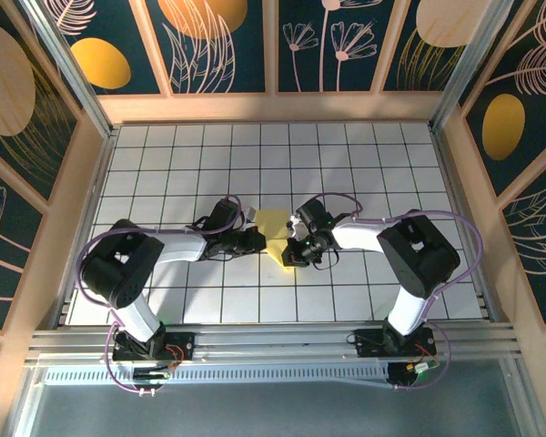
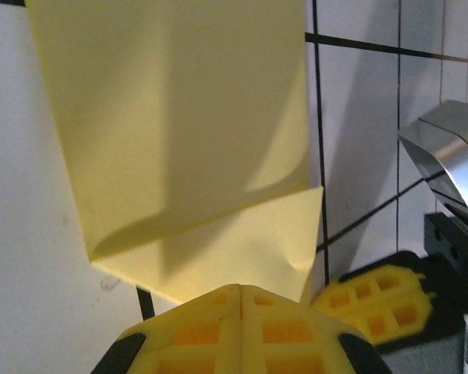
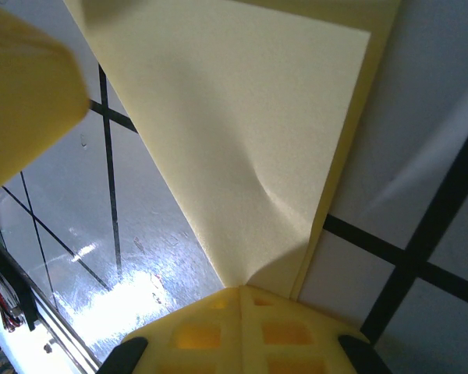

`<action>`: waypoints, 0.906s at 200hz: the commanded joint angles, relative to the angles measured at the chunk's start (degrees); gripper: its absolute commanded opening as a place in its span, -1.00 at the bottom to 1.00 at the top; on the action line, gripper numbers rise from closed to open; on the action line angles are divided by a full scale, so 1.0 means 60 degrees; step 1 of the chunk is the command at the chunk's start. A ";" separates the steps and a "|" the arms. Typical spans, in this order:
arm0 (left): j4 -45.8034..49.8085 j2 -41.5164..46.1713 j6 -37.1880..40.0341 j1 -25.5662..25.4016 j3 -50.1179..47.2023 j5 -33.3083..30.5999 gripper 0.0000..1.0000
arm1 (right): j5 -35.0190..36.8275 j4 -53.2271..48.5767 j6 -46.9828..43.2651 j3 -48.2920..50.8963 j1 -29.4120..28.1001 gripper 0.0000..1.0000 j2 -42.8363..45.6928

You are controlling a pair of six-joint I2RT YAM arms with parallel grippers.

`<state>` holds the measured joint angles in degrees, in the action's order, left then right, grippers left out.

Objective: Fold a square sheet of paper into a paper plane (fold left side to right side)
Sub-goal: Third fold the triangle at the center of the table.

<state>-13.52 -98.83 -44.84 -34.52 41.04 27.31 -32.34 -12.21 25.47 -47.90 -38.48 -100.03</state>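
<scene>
The square sheet of paper (image 1: 275,228) is yellow and lies folded over on the white grid table (image 1: 364,164), between my two grippers. In the left wrist view the sheet (image 2: 179,117) has one flap lying over a lower layer. My left gripper (image 2: 240,290) is shut, its tips at the paper's near edge; I cannot tell whether it pinches the paper. From above, the left gripper (image 1: 259,239) is at the sheet's left side. My right gripper (image 3: 239,290) is shut on a corner of the sheet (image 3: 242,117), which narrows into its jaws. The right gripper (image 1: 296,250) is at the lower right. A paper plane is out of view.
Wooden frame walls (image 1: 273,107) with dark painted panels enclose the tiled table on three sides. An aluminium rail (image 1: 273,341) runs along the near edge by the arm bases. The right gripper's fingers (image 2: 374,300) and a metal bracket (image 2: 444,148) sit close beside my left gripper.
</scene>
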 commanded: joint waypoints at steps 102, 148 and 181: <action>0.1498 -0.0999 0.0237 -0.0036 0.0647 -0.0523 -1.00 | 0.0722 -0.1406 0.0091 -0.0740 -0.0162 -1.00 0.0257; 0.1637 -0.0990 0.0266 -0.0039 0.0646 -0.0610 -1.00 | 0.0342 -0.1029 0.0264 -0.1126 -0.0200 -1.00 0.0261; 0.1652 -0.0961 0.0274 -0.0047 0.0650 -0.0626 -1.00 | 0.0222 -0.0671 0.0355 -0.1327 -0.0279 -1.00 -0.0091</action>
<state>-9.32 -103.13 -44.49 -34.57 45.23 26.74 -29.98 -17.80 26.41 -53.98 -39.18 -99.81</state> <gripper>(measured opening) 0.044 0.046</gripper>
